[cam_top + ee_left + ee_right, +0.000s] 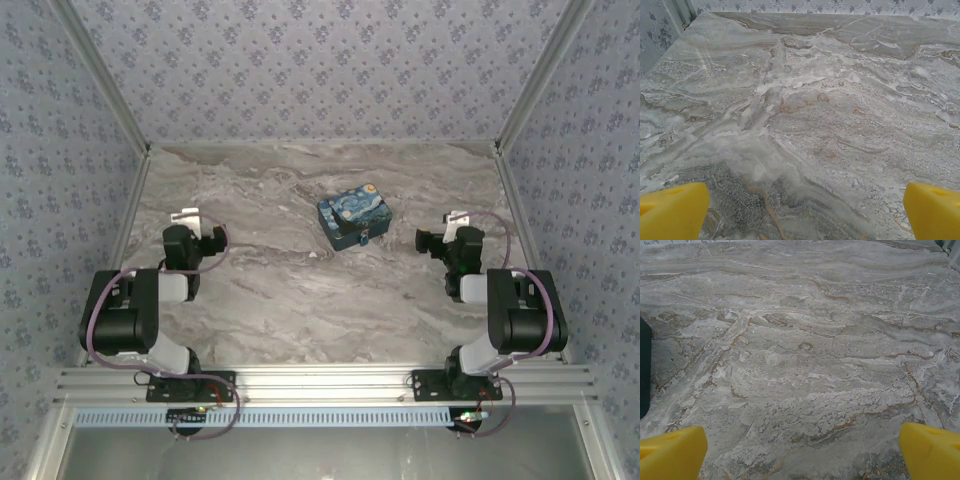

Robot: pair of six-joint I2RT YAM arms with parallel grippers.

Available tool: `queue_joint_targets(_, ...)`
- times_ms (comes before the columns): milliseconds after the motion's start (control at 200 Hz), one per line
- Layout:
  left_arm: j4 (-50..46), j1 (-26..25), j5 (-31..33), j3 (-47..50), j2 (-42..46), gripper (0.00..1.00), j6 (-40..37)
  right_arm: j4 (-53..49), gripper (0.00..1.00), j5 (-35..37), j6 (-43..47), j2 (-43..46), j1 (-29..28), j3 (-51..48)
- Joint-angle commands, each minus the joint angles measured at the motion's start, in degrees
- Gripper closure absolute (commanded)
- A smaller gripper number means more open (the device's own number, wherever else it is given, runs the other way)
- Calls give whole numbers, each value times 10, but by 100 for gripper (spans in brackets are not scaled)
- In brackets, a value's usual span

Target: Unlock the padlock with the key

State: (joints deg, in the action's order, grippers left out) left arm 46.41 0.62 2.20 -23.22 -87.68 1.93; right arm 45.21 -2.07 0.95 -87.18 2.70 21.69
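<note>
The marble-look table point(300, 300) is a flat slab veined in grey, white and rust. It is bounded on three sides by walls point(320, 60) papered in a small blue-grey floral print, with slim aluminium posts point(100, 80) running along the corners. A ribbed aluminium rail point(320, 382) closes the 6 o'clock edge. From above, the blue box point(352, 215) lies a little toward 1 o'clock from the table's middle. It is a small rounded-cornered block with a swirling painted lid, turned askew to the table edges. The padlock point(368, 238) is a tiny silvery speck hanging on the box side that faces 5 o'clock, too small to make out further. Open slab surrounds the box on every side, and the widest stretches run toward 9 o'clock and 6 o'clock. The left arm point(130, 315), glossy black with a white sleeve, sits folded at 8 o'clock, well apart from the box. The right arm point(520, 310) sits folded at 4 o'clock, nearer the box but not touching it. The left gripper point(804, 212) has its blunt yellow fingers point(672, 210) spread wide over bare stone, holding nothing. The right gripper point(802, 452) is likewise spread wide and empty, above unoccupied slab. A dark shape point(644, 370) cuts into its wrist view at 9 o'clock, and what it is cannot be told.
</note>
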Motion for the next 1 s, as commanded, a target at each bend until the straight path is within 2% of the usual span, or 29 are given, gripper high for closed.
queue_joint_targets(0,-1,2,-1,-5,-1,1,-9,-2,0,11,4,1,0,9)
queue_joint_targets(620,1,15,-22,-4,-1,1,0,0,0,2,0,1,5,7)
queue_joint_targets(690,-5,15,0,-3,13,0,9,-10,0,22,-8,11,6,9)
queue_joint_targets(809,-86,8,58,-13,90,1,22,-111,0,54,-30,69,10,35)
queue_joint_targets(884,-182,-4,96,-45,139,1,43,-200,0,56,-45,108,11,61)
queue_joint_targets(949,-266,-1,94,-81,166,1,109,-265,0,56,-74,138,9,79)
queue_joint_targets(994,-322,2,65,-112,176,1,152,-310,0,48,-91,156,7,91)
